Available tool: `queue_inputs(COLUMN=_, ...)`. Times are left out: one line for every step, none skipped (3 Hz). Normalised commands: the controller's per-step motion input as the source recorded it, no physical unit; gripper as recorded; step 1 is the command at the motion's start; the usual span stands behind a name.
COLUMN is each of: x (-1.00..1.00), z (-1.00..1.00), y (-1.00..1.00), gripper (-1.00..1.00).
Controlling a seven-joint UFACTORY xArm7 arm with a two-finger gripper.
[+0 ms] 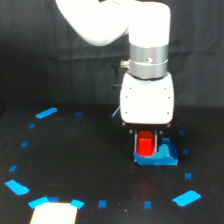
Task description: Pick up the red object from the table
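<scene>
The red object (146,143), a short bright red-orange cylinder, stands upright between the two dark fingers of my gripper (147,151), right under the white gripper body (147,102). The fingers sit close against its sides, so the gripper looks shut on it. A flat blue square block (159,158) lies on the black table (90,160) around the cylinder's base. I cannot tell whether the cylinder touches the table or hangs slightly above it. The fingertips are hard to make out against the black surface.
Small blue tape marks form a ring on the table. Larger blue patches lie at the exterior view's back left (46,113), front left (17,187) and front right (186,198). A bright pale patch (54,212) sits at the bottom edge. A black curtain hangs behind.
</scene>
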Motion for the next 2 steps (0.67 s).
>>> queue_inputs(x=1.0, z=0.9, y=0.44, gripper=-0.57)
queue_inputs(x=0.29, z=1.0, y=0.63, gripper=-0.81)
